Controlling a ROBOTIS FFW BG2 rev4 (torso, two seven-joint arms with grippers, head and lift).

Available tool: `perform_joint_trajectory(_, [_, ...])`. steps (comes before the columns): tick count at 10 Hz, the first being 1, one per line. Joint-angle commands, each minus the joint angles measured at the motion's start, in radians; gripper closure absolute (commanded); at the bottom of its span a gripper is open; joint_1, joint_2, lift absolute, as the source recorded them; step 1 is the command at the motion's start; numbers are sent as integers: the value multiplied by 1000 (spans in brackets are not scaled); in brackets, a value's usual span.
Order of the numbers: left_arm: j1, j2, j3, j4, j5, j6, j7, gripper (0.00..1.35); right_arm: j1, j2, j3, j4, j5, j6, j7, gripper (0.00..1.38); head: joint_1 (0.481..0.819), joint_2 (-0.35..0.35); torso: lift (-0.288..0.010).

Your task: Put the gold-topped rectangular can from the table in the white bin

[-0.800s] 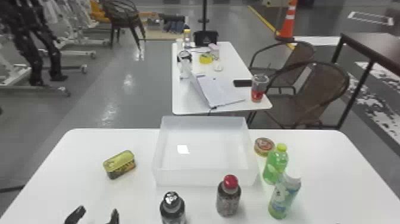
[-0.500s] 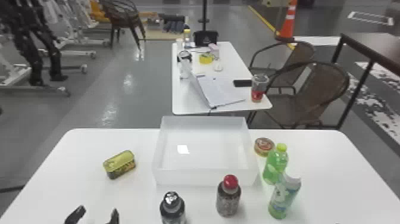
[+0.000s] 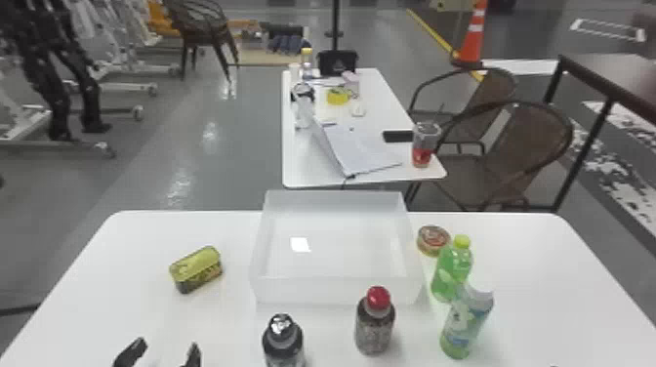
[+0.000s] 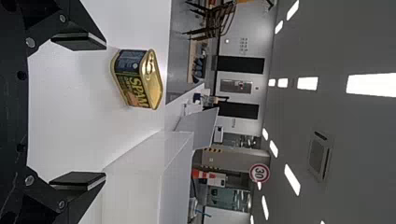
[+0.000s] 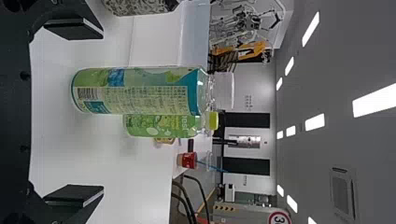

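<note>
In the head view my left gripper (image 3: 161, 358) is at the bottom edge, fingers spread, on the near side of the gold-topped can (image 3: 196, 269). The can stands on the table, left of the white bin (image 3: 337, 291) and apart from it. In the left wrist view my left gripper (image 4: 79, 112) is open, with the can (image 4: 137, 79) beyond its fingertips and the bin (image 4: 135, 186) beside it. My right gripper (image 5: 77, 114), in the right wrist view, stands open and holds nothing, with bottles beyond it.
A dark bottle (image 3: 283, 341) and a red-capped bottle (image 3: 375, 322) stand before the bin. Right of it are a round tin (image 3: 433, 240), a yellow-capped green bottle (image 3: 453, 268) and another green bottle (image 3: 466, 324). A second table (image 3: 307, 166) stands behind.
</note>
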State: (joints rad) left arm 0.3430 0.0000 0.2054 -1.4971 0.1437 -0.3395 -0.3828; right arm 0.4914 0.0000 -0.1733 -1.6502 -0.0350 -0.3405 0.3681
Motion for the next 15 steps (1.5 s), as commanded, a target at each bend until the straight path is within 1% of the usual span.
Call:
perform_joint_trajectory(1, [-16, -3, -6, 17, 4, 22, -10, 292, 0, 1, 0, 1, 0, 0, 0, 125, 549, 0, -100])
perform_joint_trajectory(3, [-68, 32, 5, 67, -3, 45, -65, 292, -2, 1, 3, 4, -2, 0, 0, 125, 549, 0, -100])
perform_joint_trajectory(4, [-90, 41, 19, 80, -26, 60, -82, 292, -4, 1, 3, 6, -2, 0, 0, 125, 549, 0, -100])
perform_joint_trajectory(5, [-118, 44, 40, 106, -55, 73, -107, 289, -5, 1, 5, 7, -2, 0, 0, 125, 549, 0, -100])
perform_joint_trajectory(7, [-203, 44, 114, 181, -141, 89, -217, 288, -10, 1, 9, 9, -2, 0, 0, 125, 549, 0, -100])
perform_joint_trajectory(9, [-276, 49, 173, 239, -200, 83, -271, 286, -13, 1, 12, 12, -2, 0, 0, 125, 549, 0, -100])
perform_joint_trajectory(10, [-311, 64, 181, 271, -225, 86, -298, 283, -14, 1, 15, 13, -3, 0, 0, 125, 549, 0, -100])
perform_joint_trajectory(12, [-398, 120, 158, 377, -236, 80, -361, 280, -24, 1, 20, 21, -3, 0, 0, 125, 549, 0, -100])
perform_joint_trajectory(13, [-437, 140, 149, 417, -240, 82, -383, 274, -25, 1, 23, 23, -3, 0, 0, 125, 549, 0, -100])
perform_joint_trajectory(15, [-506, 167, 149, 485, -280, 77, -421, 266, -28, 1, 26, 27, -3, 0, 0, 125, 549, 0, -100])
